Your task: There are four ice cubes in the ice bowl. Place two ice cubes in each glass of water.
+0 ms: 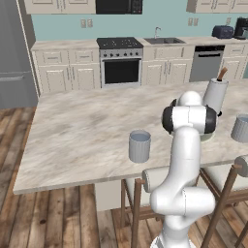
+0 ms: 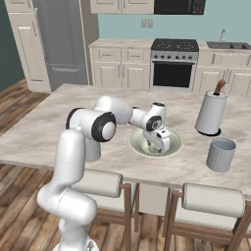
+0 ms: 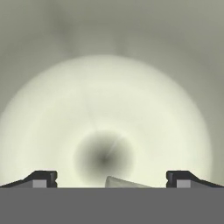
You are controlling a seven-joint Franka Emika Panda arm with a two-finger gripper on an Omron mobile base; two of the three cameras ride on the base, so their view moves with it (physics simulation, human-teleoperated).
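Here the end effector reaches down into the ice bowl at the middle of the table, its fingers spread wide and empty. One ice cube lies between them. One glass of water stands left of the bowl, the other right of it.

The ice bowl, shallow, wide and pale green-white, is seen upright on the worktop between the two glasses. In the hand view its pale round interior is shown from above, with one pale grey-white ice cube at the lower edge. One glass of water, a ribbed grey-blue tumbler with a light blue top, stands upright near the front edge. The second glass stands upright to the bowl's right.
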